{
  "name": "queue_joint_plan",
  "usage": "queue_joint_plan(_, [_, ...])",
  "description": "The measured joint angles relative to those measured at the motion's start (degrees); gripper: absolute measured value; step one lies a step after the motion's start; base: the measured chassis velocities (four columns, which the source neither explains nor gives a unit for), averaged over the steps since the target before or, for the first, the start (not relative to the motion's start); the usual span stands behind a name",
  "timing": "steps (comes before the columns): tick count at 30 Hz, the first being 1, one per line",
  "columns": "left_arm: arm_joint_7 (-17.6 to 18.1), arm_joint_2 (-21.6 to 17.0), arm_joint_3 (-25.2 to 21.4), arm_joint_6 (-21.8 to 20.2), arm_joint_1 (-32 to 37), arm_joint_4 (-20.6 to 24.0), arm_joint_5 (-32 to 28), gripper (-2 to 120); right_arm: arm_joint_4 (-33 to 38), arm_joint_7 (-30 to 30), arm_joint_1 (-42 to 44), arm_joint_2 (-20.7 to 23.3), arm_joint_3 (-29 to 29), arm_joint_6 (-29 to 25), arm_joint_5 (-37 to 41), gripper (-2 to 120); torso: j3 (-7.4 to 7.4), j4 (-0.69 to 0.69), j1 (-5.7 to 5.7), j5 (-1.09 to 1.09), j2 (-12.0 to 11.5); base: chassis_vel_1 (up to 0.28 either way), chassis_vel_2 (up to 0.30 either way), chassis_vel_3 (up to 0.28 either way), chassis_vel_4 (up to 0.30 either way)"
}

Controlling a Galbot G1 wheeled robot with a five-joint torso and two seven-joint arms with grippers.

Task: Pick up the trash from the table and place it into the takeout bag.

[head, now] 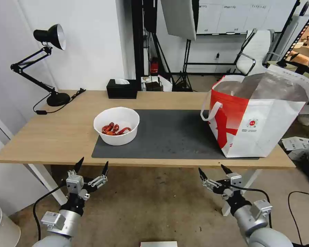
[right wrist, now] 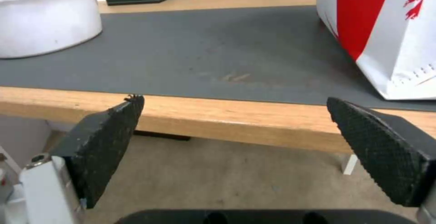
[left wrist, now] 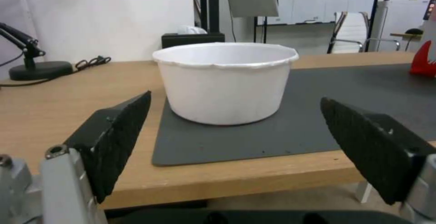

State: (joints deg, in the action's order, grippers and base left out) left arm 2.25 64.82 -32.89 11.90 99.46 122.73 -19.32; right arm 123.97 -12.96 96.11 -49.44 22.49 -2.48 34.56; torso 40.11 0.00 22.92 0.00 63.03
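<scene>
A white round bowl (head: 116,125) with red crayfish shells inside sits on the left end of the dark grey mat (head: 168,135) on the light-wood table (head: 51,133). The red-and-white takeout bag (head: 261,115) stands open at the mat's right end, foil lining showing. My left gripper (head: 93,165) hangs open in front of the table's front edge, in line with the bowl (left wrist: 226,82). Also open and in front of the front edge, my right gripper (head: 213,170) is left of the bag (right wrist: 386,29). The bowl (right wrist: 45,19) appears in the right wrist view too.
A black tissue box (head: 121,88) stands at the table's back edge and a black desk lamp (head: 48,65) at the back left with its cord. An office chair (head: 255,51) and light stands are behind the table. Cables lie on the floor at right.
</scene>
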Motion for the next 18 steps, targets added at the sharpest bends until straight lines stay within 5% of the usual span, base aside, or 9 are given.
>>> queue_joint_plan(18, [-0.02,0.55,-0.59,0.07,0.94,1.13,0.36,100,0.28,1.11,0.45,-0.47,0.62,-0.2,-0.09,100,0.0,0.0,0.0,0.0,0.0,0.0,0.0,0.0,0.0])
